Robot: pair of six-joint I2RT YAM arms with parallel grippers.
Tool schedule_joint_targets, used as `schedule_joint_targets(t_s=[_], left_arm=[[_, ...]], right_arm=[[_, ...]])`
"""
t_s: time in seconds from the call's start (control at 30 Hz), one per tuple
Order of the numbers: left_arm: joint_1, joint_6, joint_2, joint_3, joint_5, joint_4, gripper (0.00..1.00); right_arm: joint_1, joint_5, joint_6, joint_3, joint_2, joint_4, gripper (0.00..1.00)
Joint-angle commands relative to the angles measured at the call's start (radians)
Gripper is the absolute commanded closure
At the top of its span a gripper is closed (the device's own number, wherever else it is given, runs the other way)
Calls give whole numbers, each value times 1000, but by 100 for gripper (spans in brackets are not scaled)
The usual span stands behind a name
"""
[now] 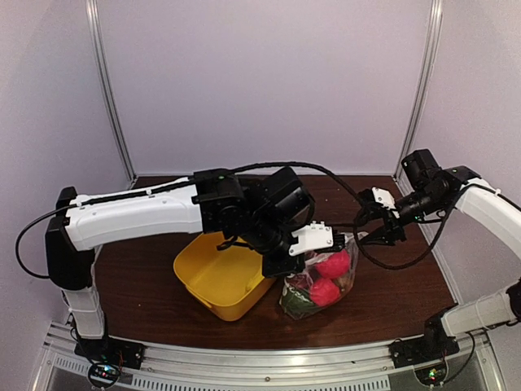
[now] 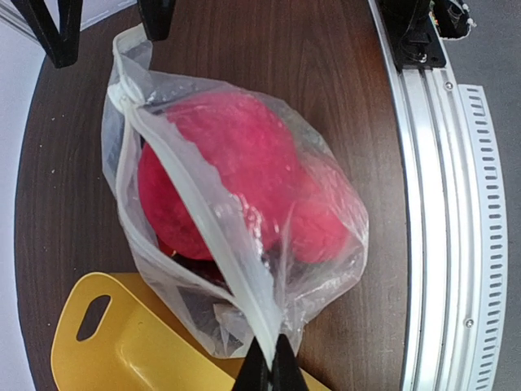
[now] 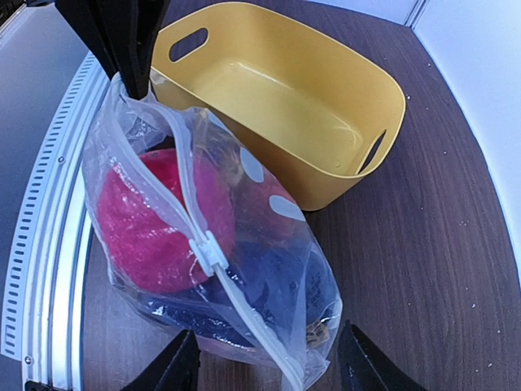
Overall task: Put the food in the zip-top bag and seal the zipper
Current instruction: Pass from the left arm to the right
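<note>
While the left gripper pinches one end of the zipper, the bag of food sits just right of the tub, its strip running toward the right gripper, whose jaws stand apart around the other end.

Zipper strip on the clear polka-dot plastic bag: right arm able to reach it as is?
Likely yes. The white zipper strip runs straight ahead of the right gripper, jaws apart, nothing between. The left gripper pinches only its far end.
</note>
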Motion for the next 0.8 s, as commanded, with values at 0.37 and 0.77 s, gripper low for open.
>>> schedule_joint_targets(t_s=[0.37,0.77], left_arm=[[23,-7,-85,-73,-91,117,100],[52,-112,-253,-301,73,642,23]], right_arm=[[24,19,-33,42,60,-50,100],[102,143,103,255,8,-250,100]])
